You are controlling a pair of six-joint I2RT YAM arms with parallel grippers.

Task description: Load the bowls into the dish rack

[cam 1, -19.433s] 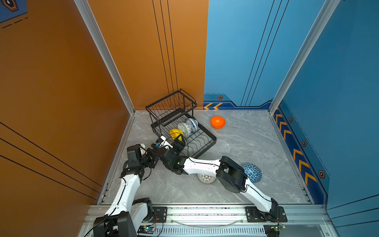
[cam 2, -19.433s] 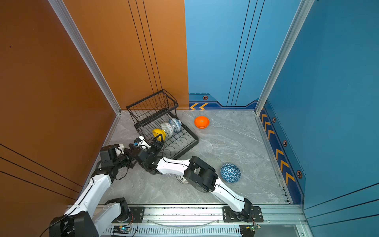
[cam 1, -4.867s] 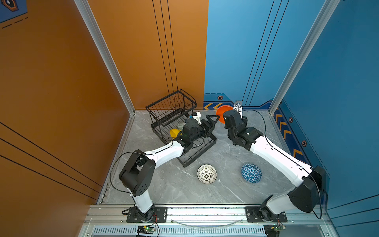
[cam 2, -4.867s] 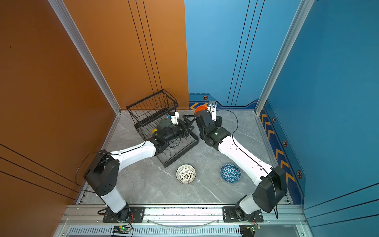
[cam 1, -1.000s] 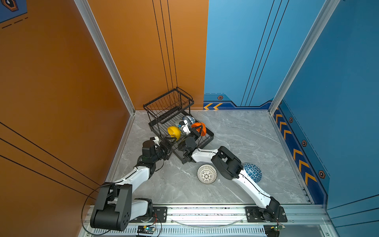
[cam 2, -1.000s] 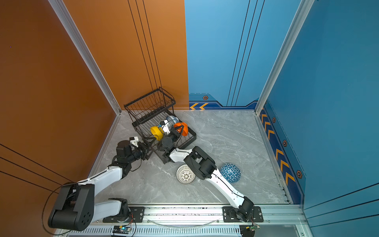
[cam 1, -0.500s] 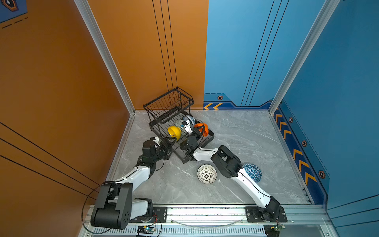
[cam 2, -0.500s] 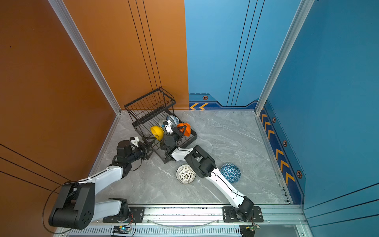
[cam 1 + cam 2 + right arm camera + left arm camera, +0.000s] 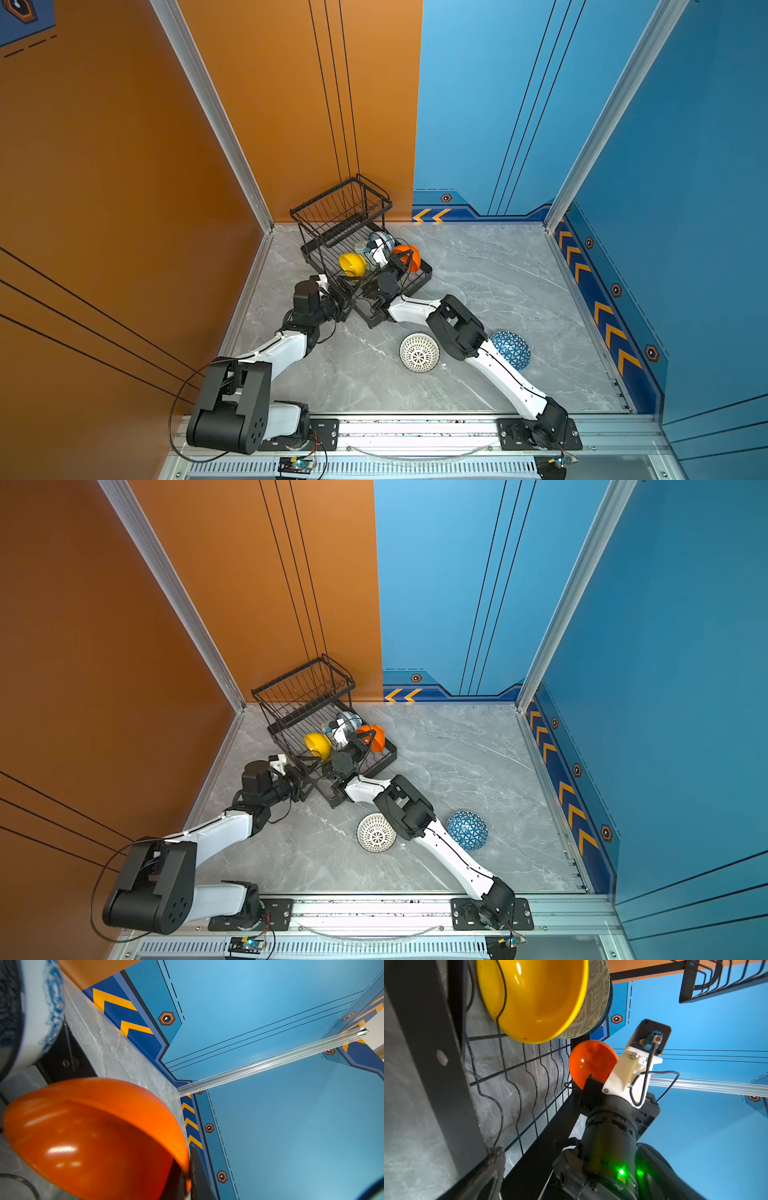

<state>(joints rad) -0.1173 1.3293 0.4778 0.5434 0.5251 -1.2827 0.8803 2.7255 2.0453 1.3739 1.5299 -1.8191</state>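
The black wire dish rack (image 9: 419, 276) (image 9: 384, 760) stands at the back left. On edge in its dividers are the yellow bowl (image 9: 351, 264) (image 9: 537, 999), the pale green bowl (image 9: 593, 1001) and the white-and-blue floral bowl (image 9: 384, 240) (image 9: 37, 1012). My right gripper (image 9: 401, 262) (image 9: 188, 1167) is shut on the rim of the orange bowl (image 9: 409, 255) (image 9: 93, 1136), held on edge over the tray's right end. My left gripper (image 9: 340, 301) (image 9: 305, 783) is open at the rack's near left corner, one finger (image 9: 494, 1165) against the frame.
The white lattice bowl (image 9: 419, 352) (image 9: 376, 832) and the blue triangle-patterned bowl (image 9: 511, 349) (image 9: 467, 830) lie right way up on the grey floor, either side of my right forearm. The rack's raised basket (image 9: 340, 208) is near the orange wall.
My right gripper has carried the orange bowl over to the tray, toward its right end. About five seconds ago that bowl was at the back wall. The left arm has also moved.
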